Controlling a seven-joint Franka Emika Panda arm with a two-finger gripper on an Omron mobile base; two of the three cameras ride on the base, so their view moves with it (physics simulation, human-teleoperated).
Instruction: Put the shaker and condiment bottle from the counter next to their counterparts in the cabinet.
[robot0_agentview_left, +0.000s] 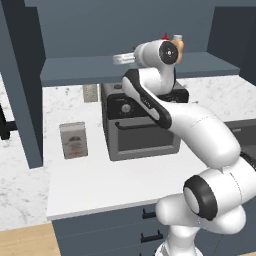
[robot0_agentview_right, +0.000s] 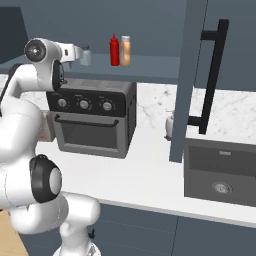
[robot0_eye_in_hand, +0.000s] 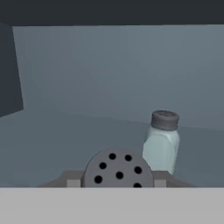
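A: Teal-ish translucent squat shaker w/ grey perforated cap (robot0_eye_in_hand: 118, 169), that's what the hand (robot0_agentview_right: 82, 55) is clenched on, up over the dark blue-grey wall cabinet's flat shelf (robot0_agentview_right: 150, 66), just beside its paler, taller twin shaker (robot0_eye_in_hand: 161, 142).

B: How'll it handle?

A: Light, rigid, prob. slick sides. Squat, so grip mid-body, below the cap.

B: And the small red squeeze bottle w/ pointed nozzle (robot0_agentview_right: 115, 50)?

A: On the shelf, touching the orange-amber white-capped bottle (robot0_agentview_right: 125, 51).

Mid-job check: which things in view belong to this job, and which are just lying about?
Job:
shaker, held in the claw
red bottle, on the cabinet shelf
orange bottle
pale shaker

Lying about:
toaster oven
box
sink
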